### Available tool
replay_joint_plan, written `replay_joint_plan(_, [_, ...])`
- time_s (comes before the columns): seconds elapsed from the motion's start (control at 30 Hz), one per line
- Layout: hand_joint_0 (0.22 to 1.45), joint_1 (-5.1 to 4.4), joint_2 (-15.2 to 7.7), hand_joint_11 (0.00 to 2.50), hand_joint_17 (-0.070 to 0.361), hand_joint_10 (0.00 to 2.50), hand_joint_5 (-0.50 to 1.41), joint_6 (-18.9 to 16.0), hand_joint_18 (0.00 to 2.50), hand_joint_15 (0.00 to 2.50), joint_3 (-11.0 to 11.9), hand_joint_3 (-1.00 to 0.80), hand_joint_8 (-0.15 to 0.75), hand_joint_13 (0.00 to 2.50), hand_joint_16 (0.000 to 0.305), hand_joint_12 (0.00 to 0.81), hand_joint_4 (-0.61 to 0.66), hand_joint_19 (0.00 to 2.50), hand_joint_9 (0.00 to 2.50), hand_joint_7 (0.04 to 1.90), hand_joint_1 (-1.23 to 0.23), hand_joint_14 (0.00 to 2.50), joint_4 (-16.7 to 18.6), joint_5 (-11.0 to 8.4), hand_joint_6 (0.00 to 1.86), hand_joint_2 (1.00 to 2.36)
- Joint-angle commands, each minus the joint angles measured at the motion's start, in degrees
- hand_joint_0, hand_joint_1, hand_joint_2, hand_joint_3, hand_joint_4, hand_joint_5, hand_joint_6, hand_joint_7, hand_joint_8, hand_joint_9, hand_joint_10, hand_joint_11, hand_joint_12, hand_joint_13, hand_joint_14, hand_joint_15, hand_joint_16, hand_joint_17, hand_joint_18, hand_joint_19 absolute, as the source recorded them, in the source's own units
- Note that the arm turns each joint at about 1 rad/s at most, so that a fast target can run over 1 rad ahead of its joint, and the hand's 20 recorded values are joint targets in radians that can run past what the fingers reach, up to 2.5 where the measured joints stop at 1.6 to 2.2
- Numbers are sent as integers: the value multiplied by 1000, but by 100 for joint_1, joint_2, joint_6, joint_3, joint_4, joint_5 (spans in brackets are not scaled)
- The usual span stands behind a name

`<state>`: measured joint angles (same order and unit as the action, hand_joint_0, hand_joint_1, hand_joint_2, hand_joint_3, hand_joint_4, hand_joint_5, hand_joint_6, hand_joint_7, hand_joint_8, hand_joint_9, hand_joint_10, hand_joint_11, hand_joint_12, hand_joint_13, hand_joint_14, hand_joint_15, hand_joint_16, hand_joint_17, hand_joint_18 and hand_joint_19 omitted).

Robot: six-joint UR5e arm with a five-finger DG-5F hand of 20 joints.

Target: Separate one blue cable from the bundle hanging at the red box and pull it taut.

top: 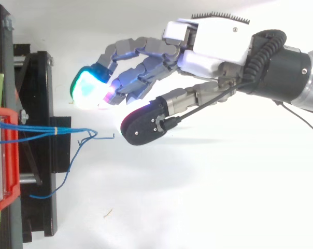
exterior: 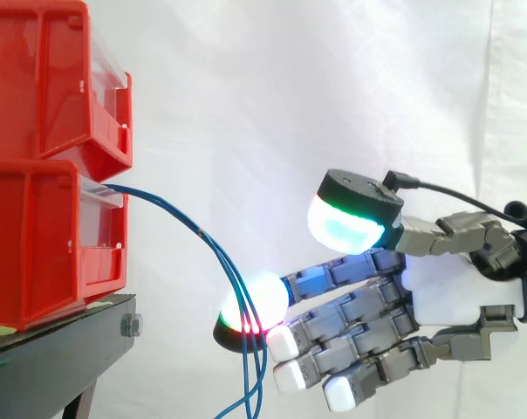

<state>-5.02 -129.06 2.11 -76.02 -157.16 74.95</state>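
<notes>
The robot's hand (exterior: 447,288) is partly open and holds nothing. Its fingers are bent and point to 9 o'clock. The thumb, with its green-blue pad (exterior: 346,229), sits above them. One glowing white-and-red fingertip (exterior: 262,301) is right at the bundle of thin blue cables (exterior: 159,203), but I cannot tell if it touches. The cables come out of the lower red plastic bin (exterior: 37,244), run to 3 o'clock, then bend down to 6 o'clock. I count at least two blue strands. There are two red bins, with the upper red plastic bin (exterior: 37,78) on top, and one black stand (exterior: 54,358).

Bright, even light on the white curtain (exterior: 246,87); soft shadows, blown-out glow on the fingers (exterior: 265,297).
</notes>
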Motion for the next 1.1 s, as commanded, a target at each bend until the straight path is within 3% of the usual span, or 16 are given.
replay_joint_plan(0.0, [518,19,-110,445,94,11,-182,-18,694,335,26,-465,298,692,42,327,225,401,693,873,-660,12,115,204,502,1002])
replay_joint_plan(0.1, [518,72,-268,442,94,12,-182,-141,694,335,141,-465,300,694,42,327,228,401,693,868,-659,12,150,301,502,1002])
replay_joint_plan(0.4, [517,81,-321,438,95,11,-179,-176,697,334,378,-463,303,688,42,328,234,403,650,872,-658,12,159,389,503,1002])
replay_joint_plan(0.5, [517,169,-673,440,95,11,-179,-264,696,337,782,-461,304,682,42,326,233,403,643,878,-658,12,352,661,502,1002])
replay_joint_plan(0.73, [517,125,-690,440,95,13,-179,-273,696,335,826,-459,303,679,42,327,231,403,637,879,-659,12,370,670,502,1002])
replay_joint_plan(0.77, [518,116,-699,434,95,11,-179,-281,695,332,826,-458,303,678,42,326,233,403,637,878,-659,11,361,802,503,1002])
replay_joint_plan(0.8, [519,116,-699,442,95,11,-179,-281,695,335,826,-458,303,678,42,326,232,406,636,879,-659,12,361,802,502,1002])
replay_joint_plan(0.87, [521,125,-699,440,95,13,-179,-396,694,330,826,-453,302,677,42,325,232,404,635,882,-663,11,361,1074,503,1003])
replay_joint_plan(1.07, [527,125,-699,430,94,11,-181,-466,692,333,826,-449,300,675,42,323,225,406,633,880,-668,12,361,1206,503,1004])
